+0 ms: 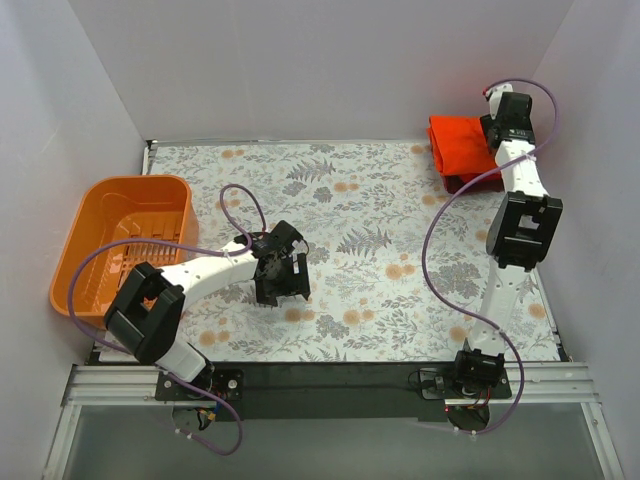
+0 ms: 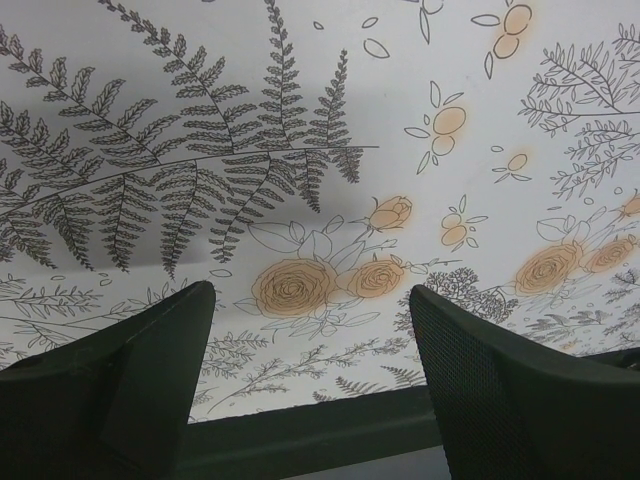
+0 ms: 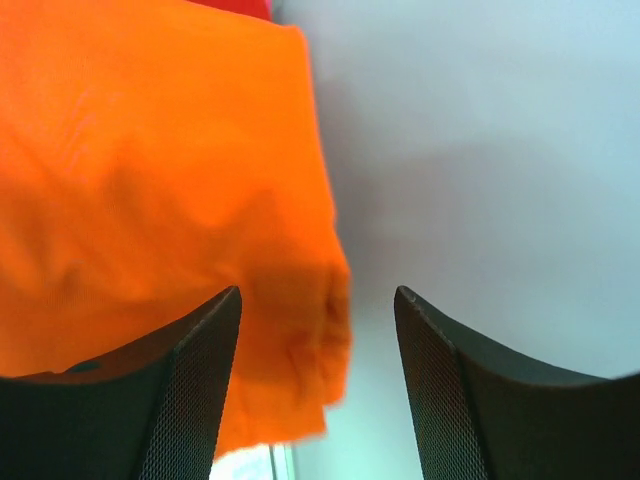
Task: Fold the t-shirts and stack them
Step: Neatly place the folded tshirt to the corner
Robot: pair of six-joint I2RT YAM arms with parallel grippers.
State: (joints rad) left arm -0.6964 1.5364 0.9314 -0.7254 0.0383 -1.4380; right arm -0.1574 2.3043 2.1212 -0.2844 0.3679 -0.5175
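A folded bright orange-red t-shirt [image 1: 460, 145] lies at the back right corner of the table, on top of a deeper red t-shirt whose edge [image 1: 463, 184] shows beneath it. My right gripper [image 1: 491, 130] is open at the stack's right edge. In the right wrist view the orange-red shirt [image 3: 150, 190] fills the left side, and its corner hangs between my open right gripper [image 3: 318, 310] without being pinched. A sliver of the deeper red shirt [image 3: 235, 6] shows at the top. My left gripper [image 1: 281, 290] is open and empty over the floral tablecloth [image 2: 300, 150]; in the left wrist view [image 2: 312, 300] nothing is between its fingers.
A rigid orange plastic basket [image 1: 125, 245] stands at the left edge of the table. White walls close in the back and both sides. The right arm stretches along the right wall. The table's dark front edge [image 2: 320, 430] runs just below the left gripper.
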